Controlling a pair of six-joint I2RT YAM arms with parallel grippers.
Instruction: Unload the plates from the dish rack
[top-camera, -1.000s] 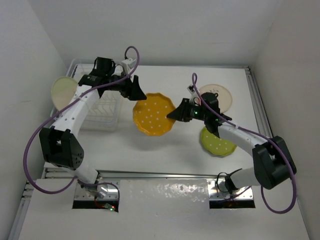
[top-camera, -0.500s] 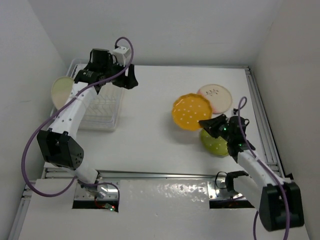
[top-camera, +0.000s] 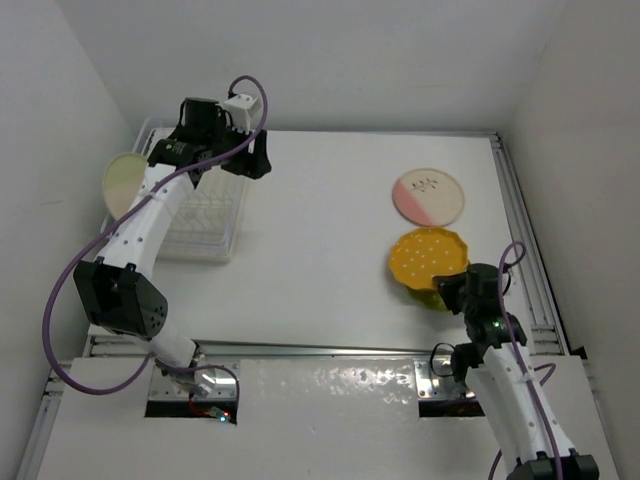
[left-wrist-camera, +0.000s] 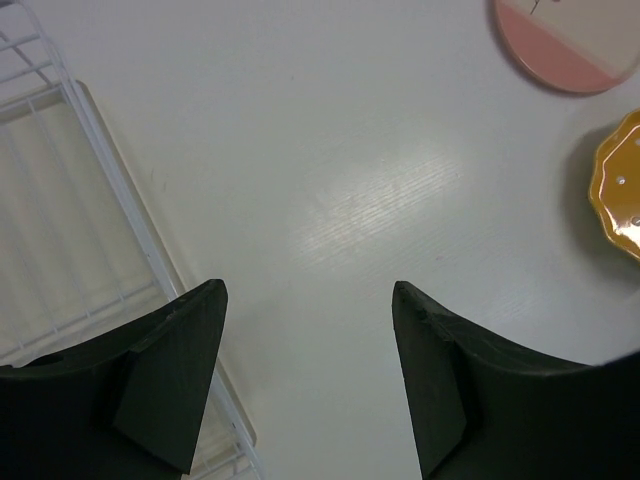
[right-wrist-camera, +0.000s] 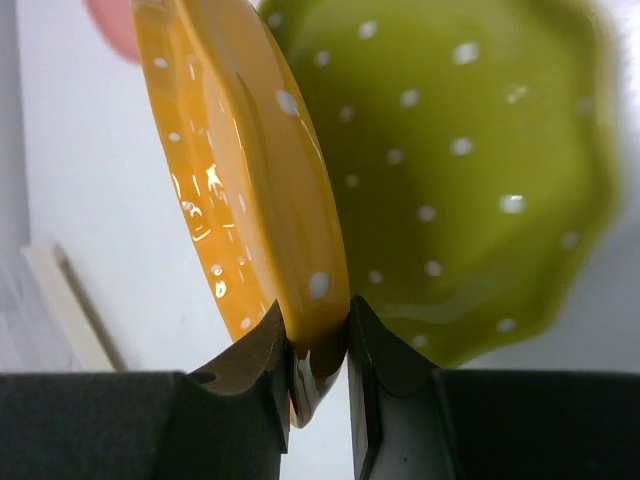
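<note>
R gripper (right-wrist-camera: 316, 322) tight on orange plate (right-wrist-camera: 240, 170) over green plate (right-wrist-camera: 460, 180); L gripper (left-wrist-camera: 307, 300) open by dish rack (left-wrist-camera: 60, 230)

The white table (top-camera: 320, 230) carries the clear dish rack (top-camera: 205, 225) by its far left corner. Well apart from the rack, across to the right, the white-and-pink plate (top-camera: 430, 196) lies flat. The green dotted plate (right-wrist-camera: 470, 180) lies flat just nearer than it.
</note>
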